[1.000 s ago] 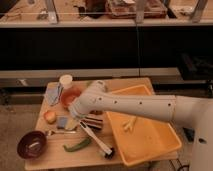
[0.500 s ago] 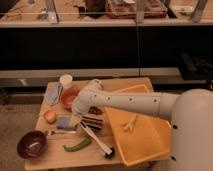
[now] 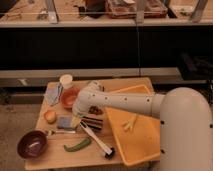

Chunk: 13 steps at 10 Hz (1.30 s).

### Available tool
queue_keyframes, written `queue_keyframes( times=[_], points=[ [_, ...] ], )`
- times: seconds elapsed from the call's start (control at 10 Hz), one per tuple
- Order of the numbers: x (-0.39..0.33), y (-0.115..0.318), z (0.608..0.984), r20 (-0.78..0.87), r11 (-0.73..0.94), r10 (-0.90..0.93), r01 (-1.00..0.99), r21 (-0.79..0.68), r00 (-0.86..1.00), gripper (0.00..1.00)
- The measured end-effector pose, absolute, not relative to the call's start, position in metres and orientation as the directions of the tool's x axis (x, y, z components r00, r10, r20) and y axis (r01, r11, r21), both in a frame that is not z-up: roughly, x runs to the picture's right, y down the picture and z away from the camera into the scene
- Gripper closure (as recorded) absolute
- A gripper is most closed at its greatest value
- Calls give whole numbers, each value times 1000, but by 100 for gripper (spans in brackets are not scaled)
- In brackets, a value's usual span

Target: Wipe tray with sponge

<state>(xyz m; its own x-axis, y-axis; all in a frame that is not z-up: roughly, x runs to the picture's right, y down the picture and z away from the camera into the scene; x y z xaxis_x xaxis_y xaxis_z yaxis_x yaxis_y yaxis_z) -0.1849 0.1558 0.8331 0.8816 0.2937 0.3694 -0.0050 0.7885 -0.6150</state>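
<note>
Swinging closer, the arm (image 3: 131, 103) now fills the right side; the gripper (image 3: 75, 120) has come down, fingers wide, just right of the sponge (image 3: 64, 123). Blue-grey top up, it lies flat on the table (image 3: 52, 159), long axis left-right, left of the tray (image 3: 146, 146).

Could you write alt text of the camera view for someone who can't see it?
A white robot's gripper hovers at a small blue-grey sponge on a wooden table, near a large yellow-orange plastic tray. An orange-red round bowl stands behind.
</note>
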Motion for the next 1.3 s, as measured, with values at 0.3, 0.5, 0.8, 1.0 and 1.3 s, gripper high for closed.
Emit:
queue_keyframes(
  times=[0.3, 0.5, 0.8, 1.0, 1.3],
  points=[
    [-192, 173, 841, 355, 776, 275, 12, -631, 893, 35],
    [-197, 176, 844, 351, 775, 266, 17, -631, 898, 35],
    [-202, 182, 849, 344, 769, 262, 21, -639, 902, 52],
    [-203, 186, 852, 338, 762, 269, 15, -647, 902, 74],
    [-204, 176, 844, 352, 768, 292, 1, -640, 889, 99]
  ],
)
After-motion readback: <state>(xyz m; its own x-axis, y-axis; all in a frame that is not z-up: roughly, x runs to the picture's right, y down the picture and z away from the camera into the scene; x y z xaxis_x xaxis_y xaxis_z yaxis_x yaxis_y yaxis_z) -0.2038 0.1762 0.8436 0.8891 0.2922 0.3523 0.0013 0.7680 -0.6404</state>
